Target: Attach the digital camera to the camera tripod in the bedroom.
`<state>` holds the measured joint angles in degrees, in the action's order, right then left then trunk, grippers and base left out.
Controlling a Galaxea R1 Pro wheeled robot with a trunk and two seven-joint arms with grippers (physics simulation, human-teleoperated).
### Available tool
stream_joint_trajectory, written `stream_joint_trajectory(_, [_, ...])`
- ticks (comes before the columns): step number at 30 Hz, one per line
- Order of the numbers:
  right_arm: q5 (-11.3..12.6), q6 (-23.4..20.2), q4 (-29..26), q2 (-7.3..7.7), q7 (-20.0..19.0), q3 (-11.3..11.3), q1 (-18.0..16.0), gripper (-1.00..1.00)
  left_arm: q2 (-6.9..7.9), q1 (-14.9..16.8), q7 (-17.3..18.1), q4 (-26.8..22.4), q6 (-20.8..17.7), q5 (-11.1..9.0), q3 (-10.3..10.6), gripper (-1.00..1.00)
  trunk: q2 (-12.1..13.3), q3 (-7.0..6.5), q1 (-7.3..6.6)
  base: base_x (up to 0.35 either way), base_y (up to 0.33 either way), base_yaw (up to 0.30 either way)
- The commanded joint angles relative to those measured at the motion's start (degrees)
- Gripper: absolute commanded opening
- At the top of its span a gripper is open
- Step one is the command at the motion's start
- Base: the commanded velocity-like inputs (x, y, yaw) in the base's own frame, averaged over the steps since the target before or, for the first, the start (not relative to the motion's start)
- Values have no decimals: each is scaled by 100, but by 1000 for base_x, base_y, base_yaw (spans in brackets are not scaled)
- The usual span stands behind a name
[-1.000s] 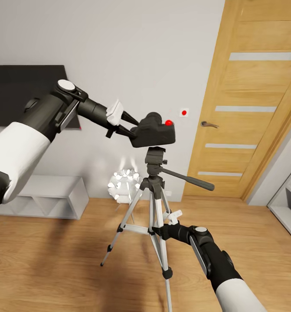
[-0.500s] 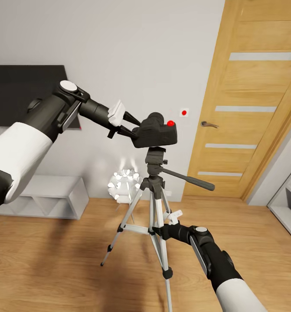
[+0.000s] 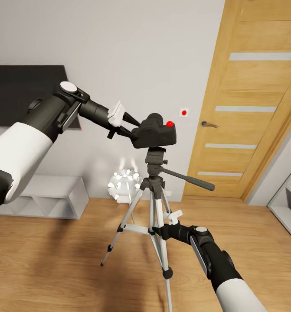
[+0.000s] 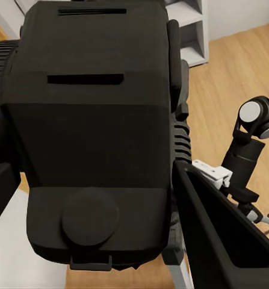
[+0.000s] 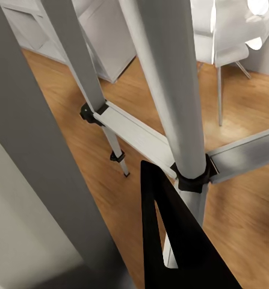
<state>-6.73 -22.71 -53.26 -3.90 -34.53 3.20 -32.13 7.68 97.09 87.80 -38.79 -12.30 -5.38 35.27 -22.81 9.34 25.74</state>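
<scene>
At the left of the head view, a flat black rectangular panel point(image 3: 26, 93) hung on the white wall above low white cube shelves point(image 3: 50, 197) on the light wood plank floor point(image 3: 67, 260). The left hand point(image 3: 130, 125) reached in from that side, its two black fingers clamped on the small black boxy digital camera with a red dot point(image 3: 156, 132), which sat directly over the dark grey head of the tall silver-legged camera tripod point(image 3: 155, 190); whether the two touched could not be told. In the left wrist view the digital camera point(image 4: 92, 138) sat close against a black finger point(image 4: 221, 241). Behind the tripod stood a white spiky globe lamp point(image 3: 124, 184). Lower, the right hand point(image 3: 159, 229) sat at the tripod's centre column where the leg braces met; whether it was together or apart could not be told. Its wrist view showed one black finger point(image 5: 176, 241) beside the silver legs point(image 5: 167, 84). Further right were a small white wall plate with a red dot point(image 3: 184, 112) and a honey-coloured wooden door point(image 3: 253, 99).
</scene>
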Motion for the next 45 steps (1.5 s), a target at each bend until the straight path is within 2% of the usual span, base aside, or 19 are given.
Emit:
stream_joint_trajectory(1, [-311,39,9,0,-29,-21,-4,-100,12,12,0,0,-42,-51,43,-100,-11,14,4,0,0,0])
stream_joint_trajectory(11, [-305,39,9,3,-27,-21,-4,-100,6,11,0,3,-54,-48,50,-100,-11,14,4,0,0,0])
stream_joint_trajectory(25, [-297,39,9,4,-27,-21,-4,-100,-144,11,0,86,-47,-42,50,-100,-11,14,4,0,0,0])
stream_joint_trajectory(45, [-295,39,9,4,-27,-21,-4,-100,-92,20,0,135,-45,-35,62,-100,-11,14,4,0,0,0])
